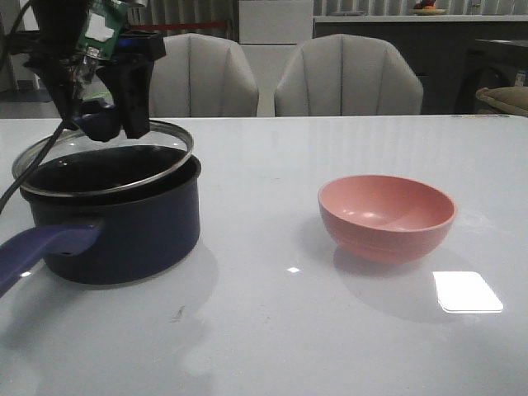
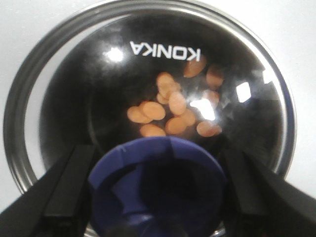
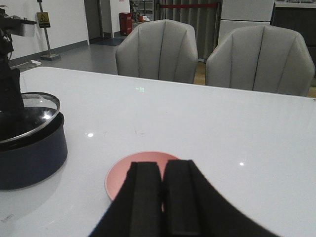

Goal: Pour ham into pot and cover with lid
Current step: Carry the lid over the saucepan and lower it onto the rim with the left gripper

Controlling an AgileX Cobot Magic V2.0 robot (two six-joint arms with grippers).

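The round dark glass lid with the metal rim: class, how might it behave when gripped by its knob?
The glass lid is probably fragile if dropped. It sits tilted on the navy saucepan, so it may slide. Its flared blue knob should resist slipping from the left gripper.

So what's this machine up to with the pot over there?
The left gripper holds the lid by its knob, tilted on the pot, not yet flat. Through the glass, the ham pieces are already inside the pot. The pink bowl sits empty on the table, and the right gripper hangs shut on the near side of it, holding nothing.
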